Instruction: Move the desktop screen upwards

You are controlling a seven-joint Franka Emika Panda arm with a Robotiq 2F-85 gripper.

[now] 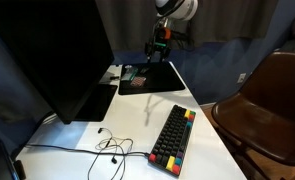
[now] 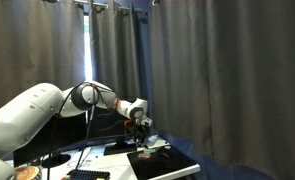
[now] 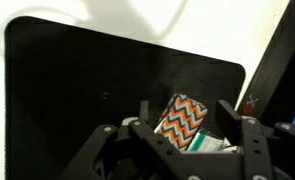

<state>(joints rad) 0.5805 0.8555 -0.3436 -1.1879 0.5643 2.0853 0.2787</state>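
The desktop screen (image 1: pixel 52 50) is a large black monitor with a dark panel, standing at the left of the white desk (image 1: pixel 137 125) in an exterior view. My gripper (image 1: pixel 159 48) hangs over the black desk mat (image 1: pixel 157 75), to the right of the screen and not touching it; it also shows in the other exterior view (image 2: pixel 140 124). In the wrist view my gripper (image 3: pixel 184 108) is open, its fingers wide apart above the desk mat (image 3: pixel 87 90). A small chevron-patterned pack (image 3: pixel 182 118) lies below, between the fingers.
A black keyboard with colourful keys (image 1: pixel 174 138) lies at the front right of the desk. A thin black cable (image 1: pixel 107 148) trails across the front. A brown chair (image 1: pixel 267 100) stands at the right. Dark curtains (image 2: pixel 217 70) hang behind.
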